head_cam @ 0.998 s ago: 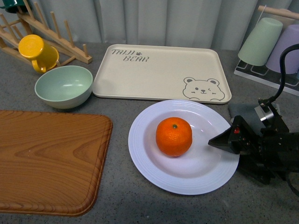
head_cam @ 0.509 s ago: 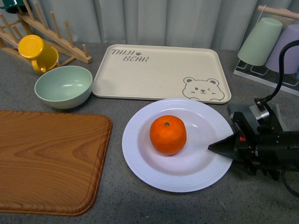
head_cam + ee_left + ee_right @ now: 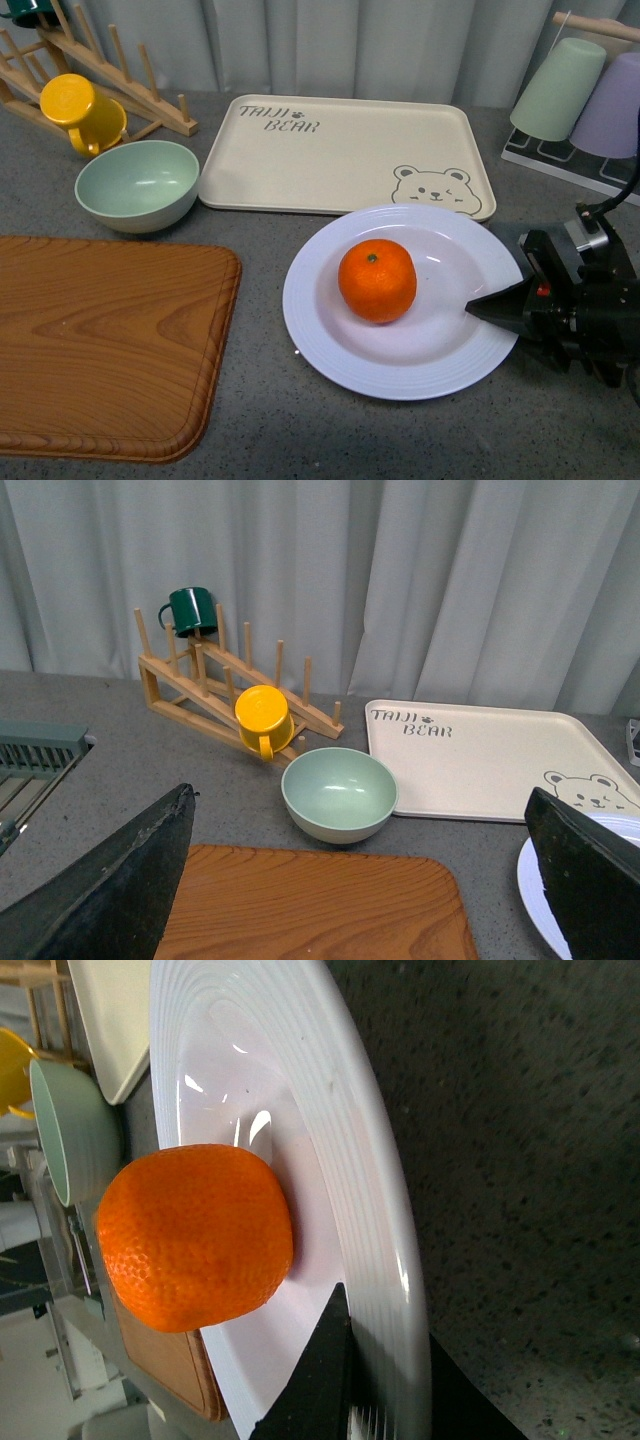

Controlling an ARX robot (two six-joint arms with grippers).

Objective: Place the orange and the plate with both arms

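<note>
The white plate (image 3: 320,335) is being lifted off the grey counter in front of the bear tray, and the orange (image 3: 377,280) sits in its middle. My right gripper (image 3: 500,303) is shut on the plate's right rim, one finger above it and one below. In the right wrist view the orange (image 3: 195,1235) lies on the plate (image 3: 300,1080) just beyond the gripper (image 3: 385,1335). My left gripper (image 3: 350,900) hangs open above the wooden board (image 3: 310,920) with nothing between its fingers (image 3: 120,890). Only a sliver of the plate (image 3: 535,890) shows beside its right finger.
The cream bear tray (image 3: 340,150) lies behind the plate, whose far rim reaches its front edge. A mint-green bowl (image 3: 136,185) and a yellow mug (image 3: 78,112) on a wooden rack (image 3: 150,105) stand at the back left. Upturned cups (image 3: 560,88) stand at the back right.
The plate with the orange first slid left, then came back right and slightly toward the tray. The right gripper moved with it, and has now closed on the rim.
</note>
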